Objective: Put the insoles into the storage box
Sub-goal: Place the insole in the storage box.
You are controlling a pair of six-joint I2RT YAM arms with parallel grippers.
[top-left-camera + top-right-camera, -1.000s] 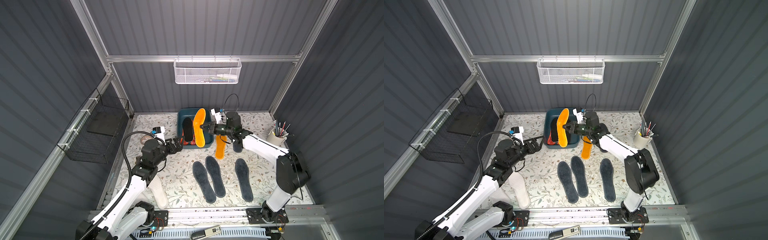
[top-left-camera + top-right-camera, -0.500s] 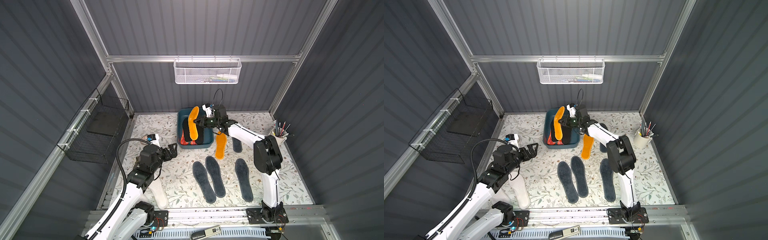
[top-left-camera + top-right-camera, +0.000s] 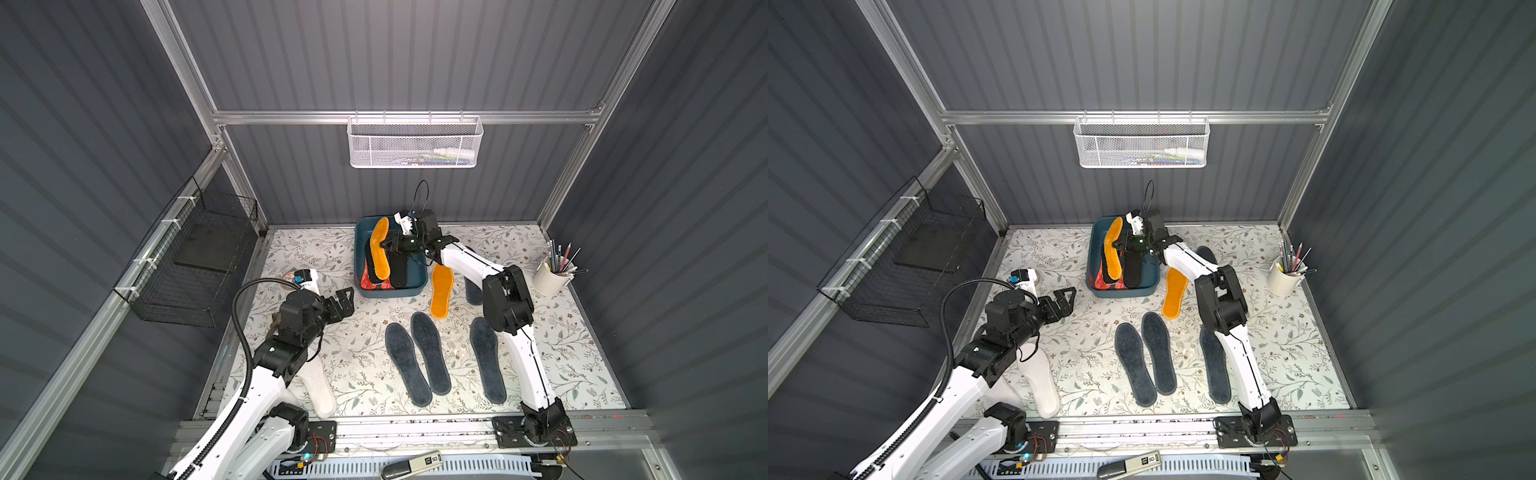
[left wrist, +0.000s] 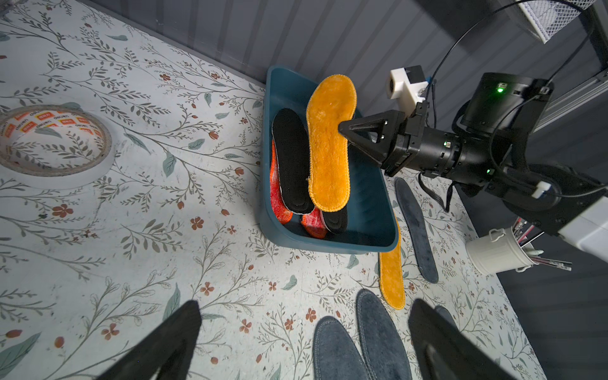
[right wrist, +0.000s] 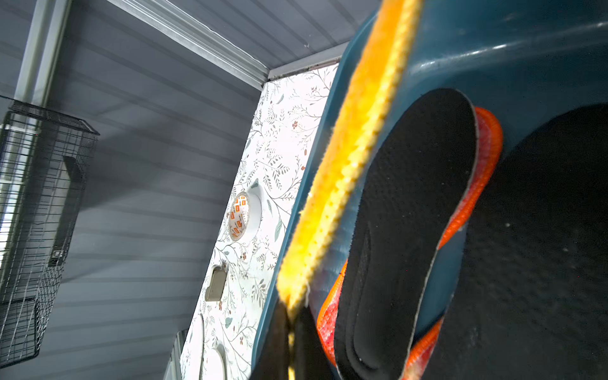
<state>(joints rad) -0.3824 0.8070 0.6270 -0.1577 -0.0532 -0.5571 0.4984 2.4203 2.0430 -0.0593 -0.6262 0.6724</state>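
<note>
Dark grey ribbed wall panels (image 3: 415,62) on an aluminium frame (image 3: 291,117) enclose a tabletop covered in a pale sheet printed with leaves and small flowers (image 3: 561,353). A black wire basket (image 3: 195,266) hangs on the left wall and a white mesh basket (image 3: 415,143) hangs from the back rail.

The right arm reaches to the back of the table, where the right gripper (image 3: 388,246) is clamped on the long edge of a fuzzy orange-yellow insole (image 3: 379,249). It holds that insole tilted over the shallow dark teal plastic storage box (image 3: 392,293), which stands against the back wall. The left gripper (image 3: 345,302) hangs above bare tabletop left of the box, its fingers (image 4: 164,345) spread wide and holding nothing.

Inside the box lie two black insoles (image 3: 399,266) on top of red-orange mottled insoles (image 3: 368,280). A second orange-yellow insole (image 3: 441,291) lies on the table just beside the box's right wall.

Nearer the front, a pair of fuzzy dark grey-blue insoles (image 3: 417,359) lies side by side, and a third grey-blue insole (image 3: 488,361) is partly under the right arm. A fourth grey-blue insole (image 3: 473,289) shows behind that arm. A white textured insole (image 3: 318,386) lies at the front left, partly under the left arm.

A white cup of pencils (image 3: 550,278) stands at the right edge, and a roll of printed tape (image 4: 56,144) lies flat at the left.
</note>
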